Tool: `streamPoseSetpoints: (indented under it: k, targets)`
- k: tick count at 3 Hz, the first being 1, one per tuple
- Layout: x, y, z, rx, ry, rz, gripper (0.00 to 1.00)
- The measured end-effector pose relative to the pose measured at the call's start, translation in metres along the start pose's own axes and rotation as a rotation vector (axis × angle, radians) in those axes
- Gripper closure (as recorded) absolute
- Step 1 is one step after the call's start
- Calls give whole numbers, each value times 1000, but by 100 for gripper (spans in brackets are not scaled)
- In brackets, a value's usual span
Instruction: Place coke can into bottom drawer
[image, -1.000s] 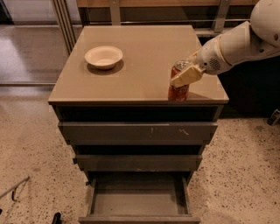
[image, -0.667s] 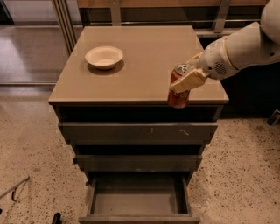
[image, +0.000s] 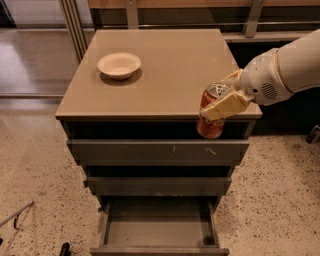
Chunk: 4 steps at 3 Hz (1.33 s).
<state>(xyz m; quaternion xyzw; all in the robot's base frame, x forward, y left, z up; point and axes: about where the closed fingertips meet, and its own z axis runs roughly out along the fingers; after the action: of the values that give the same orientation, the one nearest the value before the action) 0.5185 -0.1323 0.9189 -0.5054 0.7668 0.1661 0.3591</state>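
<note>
The coke can (image: 210, 125) is red-orange with a silver top and pull tab. My gripper (image: 220, 102) is shut on the coke can and holds it upright in the air, just past the front right edge of the cabinet top, a little above the top's height. One cream finger (image: 226, 106) crosses the can's front. The bottom drawer (image: 159, 231) is pulled out at the foot of the cabinet, below and left of the can. Its flat grey floor shows nothing in it.
A cream bowl (image: 119, 65) sits on the tan cabinet top (image: 165, 65) at the back left. The top drawer front (image: 158, 151) has pale scratch marks; the middle drawer front (image: 158, 186) is plain. Speckled floor surrounds the cabinet. A metal rail runs behind.
My gripper has carried the coke can forward, from above the cabinet top's right front corner to just past its front edge.
</note>
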Motion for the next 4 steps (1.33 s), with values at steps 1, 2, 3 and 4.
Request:
streamPoseSetpoints:
  k: [1,2,3,4]
  targets:
    - [33,21,24,-16,-10,-7,100]
    - [140,78,116,-161,-14,31,100]
    - [212,121,179,-315,6,89,100]
    - [212,121,179,-315,6,89,100]
